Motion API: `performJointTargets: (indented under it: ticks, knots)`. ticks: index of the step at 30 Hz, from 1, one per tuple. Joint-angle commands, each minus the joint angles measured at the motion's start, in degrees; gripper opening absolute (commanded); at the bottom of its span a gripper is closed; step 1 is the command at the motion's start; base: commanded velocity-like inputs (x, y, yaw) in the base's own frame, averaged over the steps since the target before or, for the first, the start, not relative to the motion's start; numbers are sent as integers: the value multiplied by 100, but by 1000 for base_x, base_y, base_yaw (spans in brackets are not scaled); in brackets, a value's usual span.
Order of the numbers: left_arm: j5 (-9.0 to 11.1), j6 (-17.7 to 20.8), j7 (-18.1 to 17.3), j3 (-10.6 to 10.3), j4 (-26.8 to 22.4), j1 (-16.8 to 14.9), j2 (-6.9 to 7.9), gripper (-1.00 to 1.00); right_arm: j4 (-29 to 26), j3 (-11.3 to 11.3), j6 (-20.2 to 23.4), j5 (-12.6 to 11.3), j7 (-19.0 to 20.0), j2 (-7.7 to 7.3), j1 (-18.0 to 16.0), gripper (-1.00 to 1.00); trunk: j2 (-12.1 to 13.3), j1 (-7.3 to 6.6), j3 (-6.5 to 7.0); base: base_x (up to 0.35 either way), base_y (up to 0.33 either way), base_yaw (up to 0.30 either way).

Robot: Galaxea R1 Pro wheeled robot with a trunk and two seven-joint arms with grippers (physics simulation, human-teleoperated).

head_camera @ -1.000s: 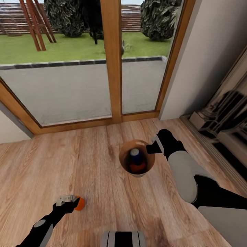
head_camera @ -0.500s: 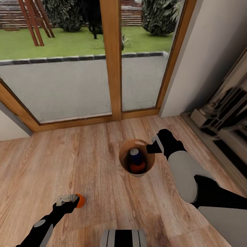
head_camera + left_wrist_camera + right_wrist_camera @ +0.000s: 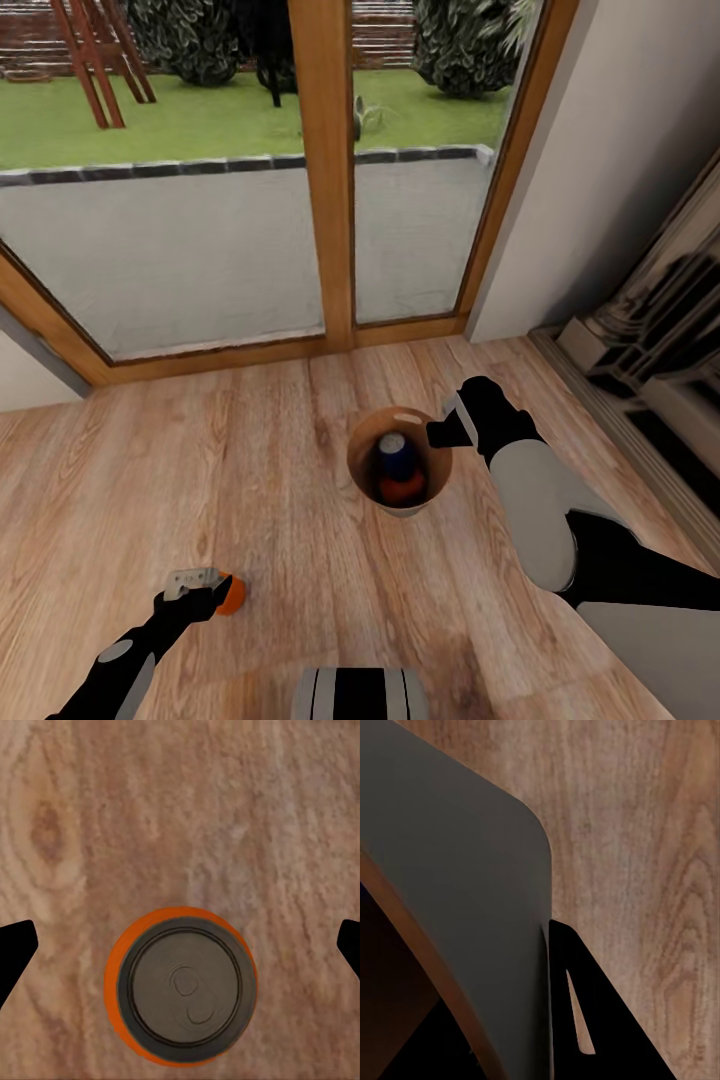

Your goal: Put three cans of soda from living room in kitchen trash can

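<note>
Three soda cans are in view: a dark blue can [image 3: 397, 455] and an orange can [image 3: 402, 488] sit inside the small brown trash can [image 3: 362, 462], the orange one just in front of the blue, while a second orange can [image 3: 233, 596] stands on the light wood floor [image 3: 300, 560] well to the left of the bin. The left tool [image 3: 205, 585] is at this free can; in the left wrist view the can's dark silvery top [image 3: 186, 991] faces the camera with the two black fingertips [image 3: 13, 949] standing well apart on either side of it and not touching it, so the tool is released. The right tool [image 3: 447, 430] grips the bin's rim at its right side; the right wrist view shows a dark finger [image 3: 585, 1020] pressed against the outside of the bin's wall [image 3: 450, 870], clenched on it. Wood-framed glass doors [image 3: 325, 170] rise at the floor's far edge.
</note>
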Motion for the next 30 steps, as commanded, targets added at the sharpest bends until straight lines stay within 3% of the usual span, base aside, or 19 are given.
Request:
performJointTargets:
  ticks: [1, 5, 15, 30]
  knots:
    - [1, -2, -1, 0, 0, 0, 0, 100, 1, -12, 8, -131, 26, 0, -2, -100, 0, -1, 0, 24, -2, 0]
    - [3, -11, 1, 0, -1, 1, 0, 100, -1, -12, 8, -131, 25, -1, -2, -100, 0, -1, 0, 10, -1, 0]
    - [-13, -8, 5, -3, 4, 1, 0, 100, -8, -12, 8, -131, 32, 1, -1, -100, -14, 25, -225, 1, 0, 0]
    - [-6, 20, 18, -132, -6, -2, 0, 100, -17, 14, 8, -125, 27, 4, 9, -100, -14, 25, -327, 47, 0, 0]
